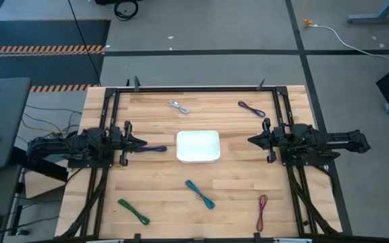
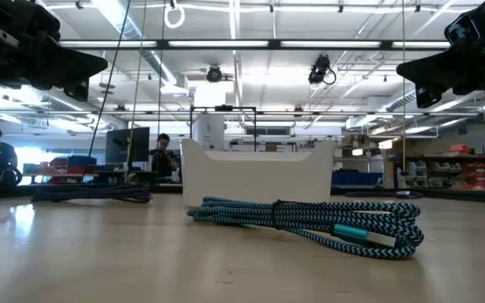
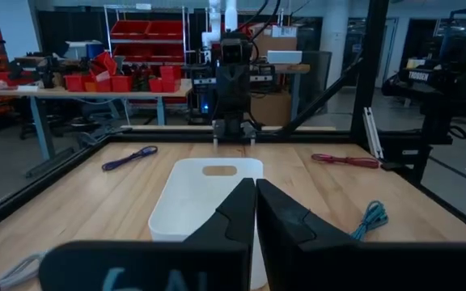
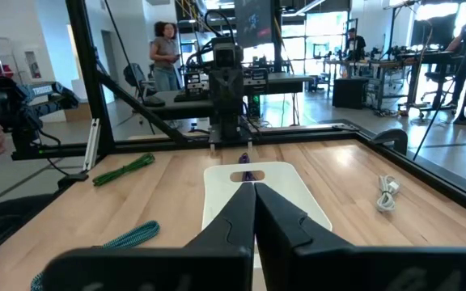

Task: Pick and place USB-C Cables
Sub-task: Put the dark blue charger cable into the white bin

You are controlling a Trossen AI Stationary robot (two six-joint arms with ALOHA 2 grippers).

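Left gripper [image 1: 142,142]: fingers pressed together with nothing between them, hovering above the table on the left side of the white tray; the wrist view shows its two dark fingers [image 3: 231,218] meeting tip to tip.
Right gripper [image 1: 251,140]: mirror picture on the tray's other side, fingers closed tip to tip and holding nothing, pointed at the tray.
Teal cable [image 2: 318,222]: nearest the low camera, a braided bundle lying flat on the wood, in front of the tray.
Green cable [image 1: 133,210]: down at the near left part of the table, lying free.
Dark red cable [image 1: 261,210]: near right part, well apart from the tray.
White tray [image 1: 198,146]: dead centre between the two arms; no cable shows in it from above.
Purple cable by the left arm [image 1: 155,148]: on the wood just below the left fingertips, just beside the tray's left edge.
Silver-white cable [image 1: 178,106]: far side, left of centre.
Second purple cable [image 1: 251,108]: far side, toward the right.
Table [image 1: 161,182]: light wood planks, black frame around it.
Background: people standing among benches and shelving beyond the table.
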